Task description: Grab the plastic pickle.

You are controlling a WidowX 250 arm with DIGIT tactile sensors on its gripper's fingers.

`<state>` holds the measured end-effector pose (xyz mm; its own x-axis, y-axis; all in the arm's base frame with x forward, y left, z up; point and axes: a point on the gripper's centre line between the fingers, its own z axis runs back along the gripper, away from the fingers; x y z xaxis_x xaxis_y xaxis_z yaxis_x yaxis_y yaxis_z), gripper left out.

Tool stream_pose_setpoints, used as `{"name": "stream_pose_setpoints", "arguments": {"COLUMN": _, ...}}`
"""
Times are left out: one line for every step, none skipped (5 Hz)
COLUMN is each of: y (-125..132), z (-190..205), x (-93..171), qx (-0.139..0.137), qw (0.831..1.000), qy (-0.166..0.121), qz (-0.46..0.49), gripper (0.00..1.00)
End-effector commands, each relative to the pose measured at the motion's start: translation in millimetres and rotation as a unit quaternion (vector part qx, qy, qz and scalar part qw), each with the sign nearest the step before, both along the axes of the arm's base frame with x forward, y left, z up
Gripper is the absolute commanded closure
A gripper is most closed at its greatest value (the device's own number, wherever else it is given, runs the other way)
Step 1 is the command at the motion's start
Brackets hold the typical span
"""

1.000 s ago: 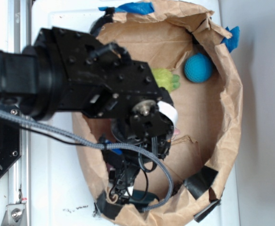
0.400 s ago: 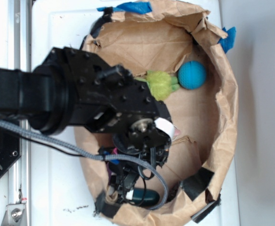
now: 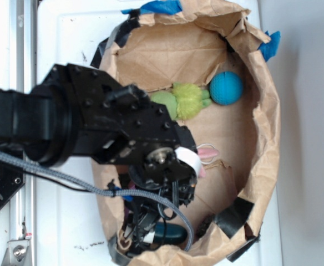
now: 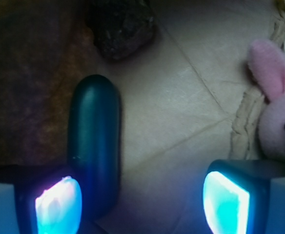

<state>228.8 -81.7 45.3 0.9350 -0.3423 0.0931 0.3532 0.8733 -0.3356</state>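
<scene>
A white table [image 3: 67,33] fills the exterior view, with a pale grey wall or panel running down the right side of the frame and a metal rail [image 3: 22,44] down the far left. On the table sits a crumpled brown paper bag [image 3: 273,127], torn open into a shallow oval basin, its rim patched with blue tape [image 3: 162,6] at the top and black tape [image 3: 235,215] at the lower right. The black arm [image 3: 84,124] reaches in from the left across the middle of the frame, a braided grey cable [image 3: 67,178] trailing beneath it. Inside the bag, in the upper part, a fuzzy light-green plush toy [image 3: 187,100] lies touching a round blue ball [image 3: 226,88] to its right; a pink bunny toy [image 3: 208,153] peeks out just right of the wrist. The gripper [image 3: 142,235] points down at the bottom of the frame, and the plastic pickle [image 3: 170,234] — dark teal and glossy — lies just right of it against the lower rim. In the wrist view the gripper [image 4: 142,200] is spread wide, its glowing fingertips [image 4: 58,204] at the lower corners; the pickle [image 4: 94,141] stands lengthwise at lower left on the creased brown paper floor, its near end beside the left fingertip — whether they touch I cannot tell. A dark lump [image 4: 120,27] sits at the top, and the bunny [image 4: 276,112] at the right edge.
</scene>
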Motion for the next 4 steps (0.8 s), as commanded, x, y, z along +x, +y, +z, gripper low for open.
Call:
{"name": "stream_pose_setpoints", "arguments": {"y": -13, "z": 18, "x": -1, "qx": -0.03, "qw": 0.999, "qy": -0.022, "qz": -0.027, "gripper": 0.0}}
{"name": "stream_pose_setpoints", "arguments": {"y": -14, "z": 11, "x": -1, "qx": -0.045, "qw": 0.998, "qy": -0.03, "qz": -0.03, "gripper": 0.0}}
{"name": "stream_pose_setpoints", "arguments": {"y": -19, "z": 1, "x": -2, "qx": -0.048, "qw": 0.998, "qy": -0.025, "qz": -0.035, "gripper": 0.0}}
{"name": "stream_pose_setpoints", "arguments": {"y": -26, "z": -13, "x": -1, "qx": -0.02, "qw": 0.999, "qy": -0.018, "qz": -0.043, "gripper": 0.0}}
